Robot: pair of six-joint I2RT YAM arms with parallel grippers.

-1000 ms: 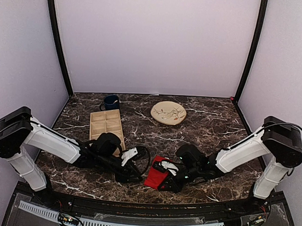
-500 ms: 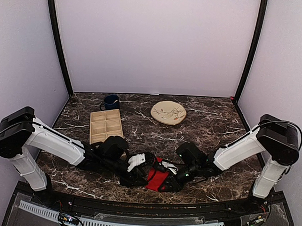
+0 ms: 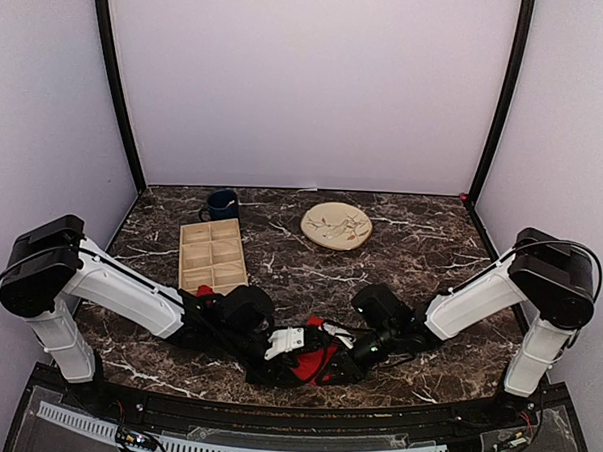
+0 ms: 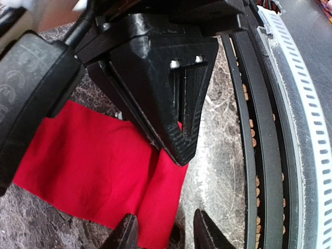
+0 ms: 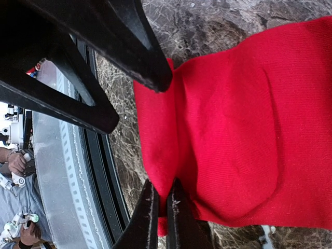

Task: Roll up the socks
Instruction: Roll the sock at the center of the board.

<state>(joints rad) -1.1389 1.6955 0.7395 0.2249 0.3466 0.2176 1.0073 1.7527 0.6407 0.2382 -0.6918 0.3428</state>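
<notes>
1. Currently nearest: a white slotted strip (image 3: 272, 450) runs left to right along the front, before my arm bases.
2. Just behind it, the red socks (image 4: 98, 166) lie flat on the dark marble table (image 3: 430, 262), close to its front edge and about midway between my two arms. The layers overlap; I cannot tell one sock from the other.
3. My right gripper (image 5: 162, 207) sits low over the table. Its jaws are together on the socks' front edge, with a thin fold of red fabric pinched between the fingers.
4. My left gripper (image 4: 166, 236) meets the right one nose to nose over the socks. Its jaws are apart. A corner of the red fabric lies in the gap between the fingertips, not squeezed as far as I can see.
5. Both arms reach inward and low from opposite sides.
6. Farther back on the left is a wooden tray (image 3: 212, 254) with compartments, apart from the socks.
7. Farthest back, a dark blue mug (image 3: 222, 204) stands just behind the tray. A beige plate (image 3: 336, 226) with a line pattern lies to its right, well apart from the socks.
</notes>
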